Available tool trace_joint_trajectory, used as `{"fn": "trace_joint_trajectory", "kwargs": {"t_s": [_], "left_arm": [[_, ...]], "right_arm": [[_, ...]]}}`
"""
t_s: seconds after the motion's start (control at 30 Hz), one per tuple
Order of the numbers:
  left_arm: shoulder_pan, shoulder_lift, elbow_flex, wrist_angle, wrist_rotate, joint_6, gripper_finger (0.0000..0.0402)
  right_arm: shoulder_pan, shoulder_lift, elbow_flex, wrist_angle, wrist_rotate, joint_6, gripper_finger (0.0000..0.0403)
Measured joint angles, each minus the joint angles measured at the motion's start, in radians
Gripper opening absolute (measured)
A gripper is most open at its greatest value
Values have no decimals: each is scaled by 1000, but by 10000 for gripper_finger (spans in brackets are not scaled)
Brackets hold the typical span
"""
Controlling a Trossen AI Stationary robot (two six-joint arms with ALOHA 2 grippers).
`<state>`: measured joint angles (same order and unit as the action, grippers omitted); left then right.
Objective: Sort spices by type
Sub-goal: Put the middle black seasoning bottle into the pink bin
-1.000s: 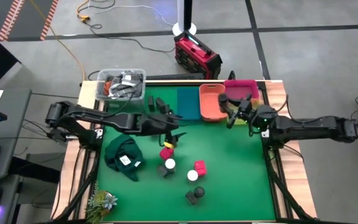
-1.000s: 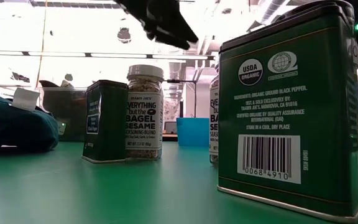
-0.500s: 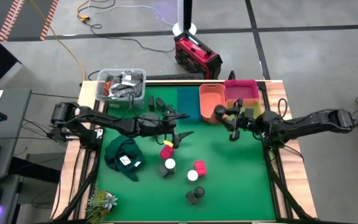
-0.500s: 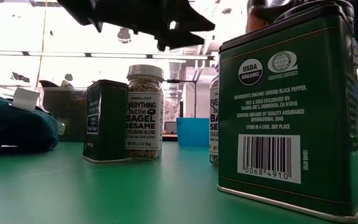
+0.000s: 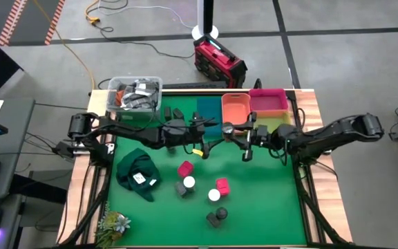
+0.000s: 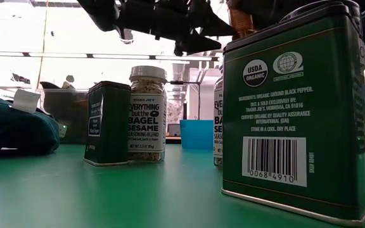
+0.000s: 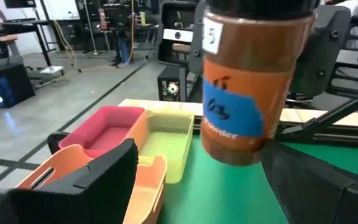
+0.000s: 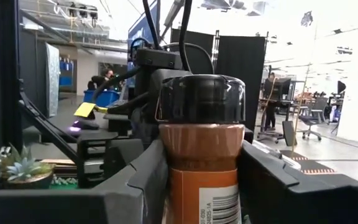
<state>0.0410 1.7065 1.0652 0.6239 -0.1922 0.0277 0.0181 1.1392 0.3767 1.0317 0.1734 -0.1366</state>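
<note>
A brown spice jar (image 7: pixel 253 93) with a black cap and a blue label hangs in the air over the middle of the table, held by my right gripper (image 5: pixel 244 142), which is shut on it. My left gripper (image 5: pixel 206 144) is open and faces the jar from the left, and in the left wrist view its fingers (image 7: pixel 104 177) stand apart below and on either side of it without touching. Other spices stand on the green mat: two red-pink boxes (image 5: pixel 185 169), white-capped jars (image 5: pixel 188 182) and a dark round jar (image 5: pixel 216 219). My right gripper pinches the jar's body (image 8: pixel 197 180) below the black cap between its two fingers (image 8: pixel 135 180). It comes in about level from the table's right. The jar is lifted clear of the table and stands roughly upright, cap up.
Orange (image 5: pixel 235 111), pink (image 5: pixel 268 100), yellow-green (image 5: pixel 273 123) and blue (image 5: pixel 209 114) bins line the far edge. A clear tub of clutter (image 5: pixel 135 93) sits at the far left and a dark green cloth (image 5: pixel 138 173) at the near left. A green tin (image 6: pixel 296 107) looms close in the low view.
My right gripper has carried the jar from beside the bins toward the table's left, to the middle. My left gripper has left the red-pink box, moving toward the right and far side, and now faces the jar.
</note>
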Motion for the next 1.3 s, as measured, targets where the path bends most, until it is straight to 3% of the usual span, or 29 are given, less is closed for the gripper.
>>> {"fn": "trace_joint_trajectory", "kwargs": {"t_s": [0.27, 0.93, 1.07, 1.3], "left_arm": [[0, 0, 5, -44, 84, -44, 327], [2, 48, 20, 79, 75, -43, 325], [2, 48, 21, 71, 65, -20, 300], [1, 48, 21, 61, 56, -13, 213]], "right_arm": [[-2, 47, 36, -12, -4, -46, 189], [2, 110, 48, 98, -6, -35, 190], [2, 117, 48, 104, -6, -30, 190], [8, 118, 48, 96, -4, -30, 190]]}}
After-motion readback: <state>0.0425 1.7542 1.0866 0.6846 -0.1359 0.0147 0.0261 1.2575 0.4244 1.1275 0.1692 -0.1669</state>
